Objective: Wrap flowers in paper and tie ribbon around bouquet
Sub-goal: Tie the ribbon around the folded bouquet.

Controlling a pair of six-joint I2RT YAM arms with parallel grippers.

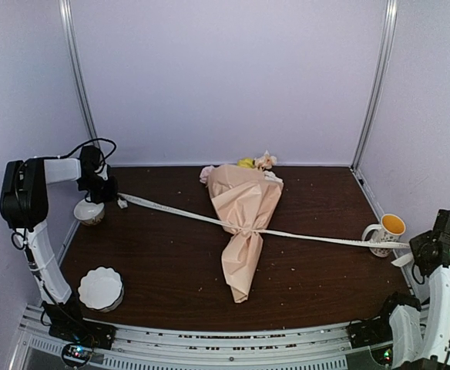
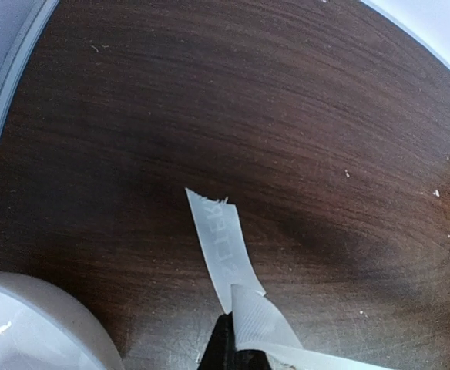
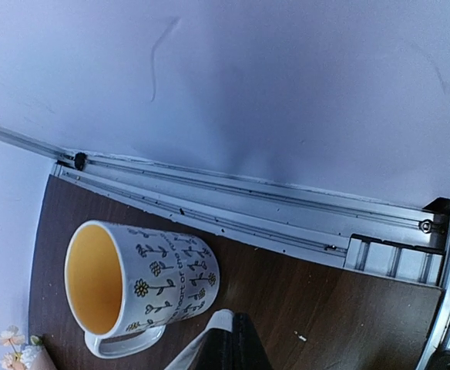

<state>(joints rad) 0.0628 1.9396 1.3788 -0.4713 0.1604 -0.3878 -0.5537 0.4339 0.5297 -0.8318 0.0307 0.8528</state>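
Observation:
The bouquet (image 1: 243, 231) lies in the middle of the table, a cone of peach-pink paper (image 1: 244, 196) with its pointed tail toward me. Yellow and pale pink flowers (image 1: 257, 163) peek out at its far end. The cream ribbon (image 1: 179, 211) runs taut across the table and is cinched round the cone's waist. My left gripper (image 1: 117, 199) is shut on the ribbon's left end; the frayed tip of the ribbon (image 2: 221, 247) sticks out past the left gripper (image 2: 236, 343). My right gripper (image 1: 411, 250) is shut on the other end of the ribbon (image 3: 209, 331), whose edge shows beside the right gripper (image 3: 239, 339).
A flower-printed mug (image 1: 385, 231) with a yellow inside stands just left of the right gripper, close to it in the right wrist view too (image 3: 136, 281). A small white bowl (image 1: 88, 212) sits under the left gripper. A scalloped white bowl (image 1: 100, 289) is at the near left.

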